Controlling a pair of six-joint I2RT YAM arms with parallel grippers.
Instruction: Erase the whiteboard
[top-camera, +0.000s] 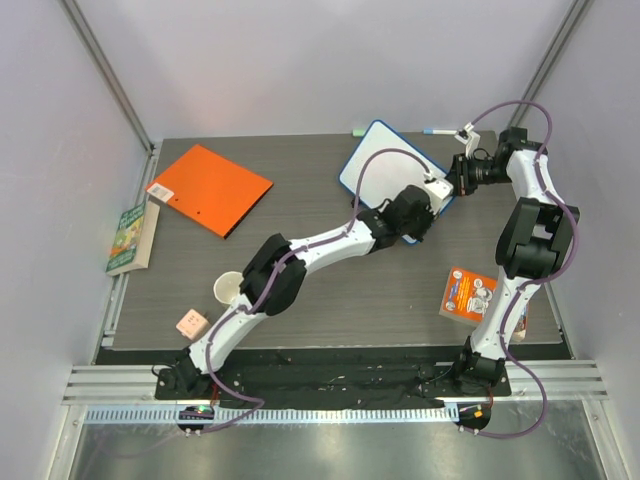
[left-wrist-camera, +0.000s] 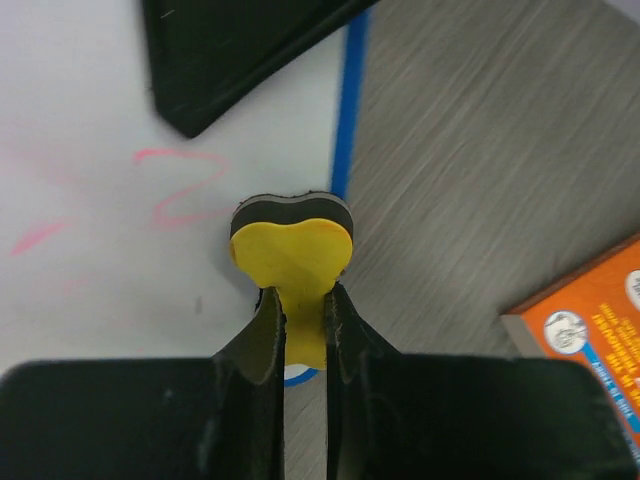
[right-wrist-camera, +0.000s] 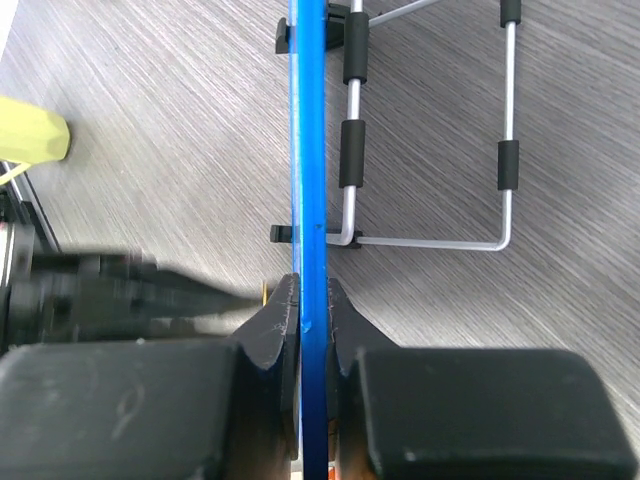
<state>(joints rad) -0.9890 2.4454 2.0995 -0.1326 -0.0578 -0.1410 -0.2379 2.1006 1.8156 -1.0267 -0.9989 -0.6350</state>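
- Your left gripper (left-wrist-camera: 302, 320) is clenched on the yellow eraser (left-wrist-camera: 292, 250), at the right edge of the whiteboard (left-wrist-camera: 80, 290).
- The red marks (left-wrist-camera: 180, 190) lie just left of the eraser, so sweep that way.
- Your right gripper (right-wrist-camera: 305, 305) pinches the board's rim, far right on the table (top-camera: 330, 300).
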